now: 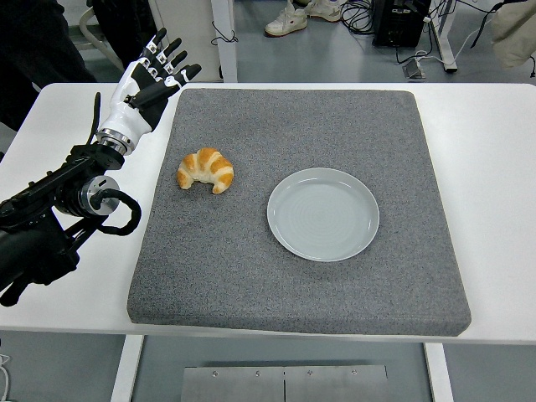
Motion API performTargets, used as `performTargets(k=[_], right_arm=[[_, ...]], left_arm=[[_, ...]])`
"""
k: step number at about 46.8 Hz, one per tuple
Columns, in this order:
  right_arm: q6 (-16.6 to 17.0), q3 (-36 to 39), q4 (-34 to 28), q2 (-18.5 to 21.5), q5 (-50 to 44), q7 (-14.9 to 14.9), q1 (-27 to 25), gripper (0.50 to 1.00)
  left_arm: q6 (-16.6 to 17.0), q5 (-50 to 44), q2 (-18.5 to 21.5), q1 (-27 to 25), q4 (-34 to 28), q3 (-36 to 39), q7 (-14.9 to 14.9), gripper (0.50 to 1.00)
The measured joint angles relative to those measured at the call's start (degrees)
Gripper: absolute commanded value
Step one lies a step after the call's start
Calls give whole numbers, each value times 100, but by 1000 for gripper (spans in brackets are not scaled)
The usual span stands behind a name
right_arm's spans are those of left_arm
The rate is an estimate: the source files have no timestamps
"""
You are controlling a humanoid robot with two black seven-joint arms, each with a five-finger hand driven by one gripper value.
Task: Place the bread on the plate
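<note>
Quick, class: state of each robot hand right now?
Left hand: open, fingers extended, holding nothing; croissant lies untouched on the mat.
Right hand: not in view.

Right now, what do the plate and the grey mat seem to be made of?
The plate looks like glazed ceramic or perhaps melamine: pale grey, smooth, with a soft sheen and faint rings. The mat looks like felt or dense foam: dull, speckled grey, with a thick, soft-looking edge.

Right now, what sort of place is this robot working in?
Probably a robotics lab or test room, not a kitchen. A croissant and empty plate sit staged on a grey foam mat over a white table, with cables and a black box on the floor behind.
</note>
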Motion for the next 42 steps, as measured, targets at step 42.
performTargets(k=[42], right_arm=[[0, 0, 0, 0, 0, 0, 0, 1000]], left_arm=[[1, -17, -61, -78, 0, -9, 34, 968]])
